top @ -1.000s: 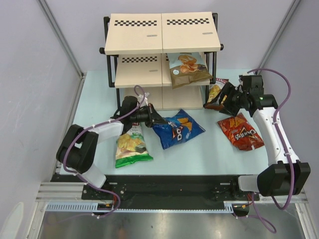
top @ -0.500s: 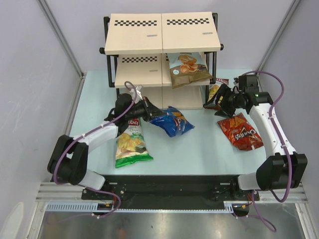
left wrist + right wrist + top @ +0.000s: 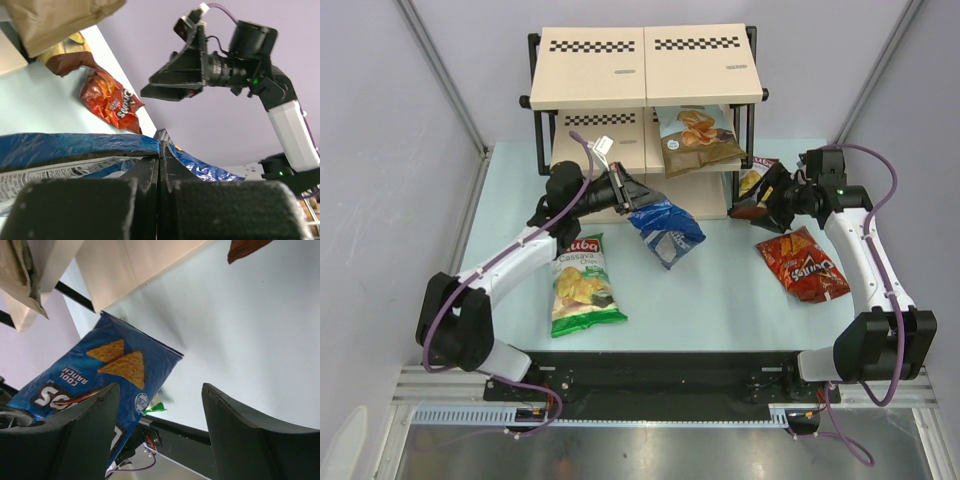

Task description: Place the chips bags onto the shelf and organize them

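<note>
Left tool (image 3: 636,194) pinching top edge of blue Doritos bag (image 3: 667,230). Bag hangs clear of desk (image 3: 720,300), just in front of shelf (image 3: 620,70), long axis slanting from pinched far-left end down to near-right. Right tool (image 3: 772,198) fingers spread apart, nothing between, raised well above small dark bag (image 3: 752,196) at shelf's right leg.

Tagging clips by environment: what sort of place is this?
Likely a lab test cell staging a mock store, not a real shop: plain walled enclosure with metal corner posts, a small shelf carrying checkered marker strips, and the left gripper holding a blue Doritos bag.
</note>
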Robot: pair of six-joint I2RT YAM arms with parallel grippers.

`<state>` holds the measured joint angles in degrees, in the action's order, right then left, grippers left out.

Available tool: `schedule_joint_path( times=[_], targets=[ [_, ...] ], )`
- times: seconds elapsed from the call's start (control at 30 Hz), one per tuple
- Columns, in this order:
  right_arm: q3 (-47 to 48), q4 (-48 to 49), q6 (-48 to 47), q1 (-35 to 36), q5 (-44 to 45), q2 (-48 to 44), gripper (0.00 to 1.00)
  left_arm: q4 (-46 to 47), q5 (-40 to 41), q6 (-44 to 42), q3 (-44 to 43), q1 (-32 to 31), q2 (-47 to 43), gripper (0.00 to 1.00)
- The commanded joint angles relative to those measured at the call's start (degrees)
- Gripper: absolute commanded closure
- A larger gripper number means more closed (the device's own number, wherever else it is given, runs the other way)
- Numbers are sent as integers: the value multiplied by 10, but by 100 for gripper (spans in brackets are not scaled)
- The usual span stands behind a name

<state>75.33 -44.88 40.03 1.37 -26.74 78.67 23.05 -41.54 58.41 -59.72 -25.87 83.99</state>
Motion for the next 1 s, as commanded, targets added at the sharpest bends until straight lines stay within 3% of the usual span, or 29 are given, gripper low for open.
schedule_joint_path(
  times=[0.0, 0.2, 0.37, 0.53, 0.67, 0.83, 0.9, 0.97],
  targets=[
    [10, 28, 15, -9, -23, -17, 29, 38, 32, -16, -13, 8, -1, 100],
    [10, 51, 25, -9, -24, -9, 29, 79, 101, -26, -12, 12, 6, 100],
    [16, 72, 30, -9, -36, 7, 30, 50, 151, -30, -19, 12, -5, 100],
    [18, 60, 26, -8, -32, 28, 28, -33, 130, -16, 84, 3, -49, 100],
    [18, 13, 5, 9, 1, 41, 25, -32, 146, 6, 217, -12, -82, 100],
    [15, -18, -18, 49, -8, 67, 18, -62, 163, 29, 287, -15, -114, 100],
    [8, -20, -11, 59, -30, 74, 16, -104, 174, 26, 296, -17, -124, 94],
    [-6, -19, 5, 70, -48, 76, 13, -117, 179, 33, 306, -18, -131, 77]
  ],
)
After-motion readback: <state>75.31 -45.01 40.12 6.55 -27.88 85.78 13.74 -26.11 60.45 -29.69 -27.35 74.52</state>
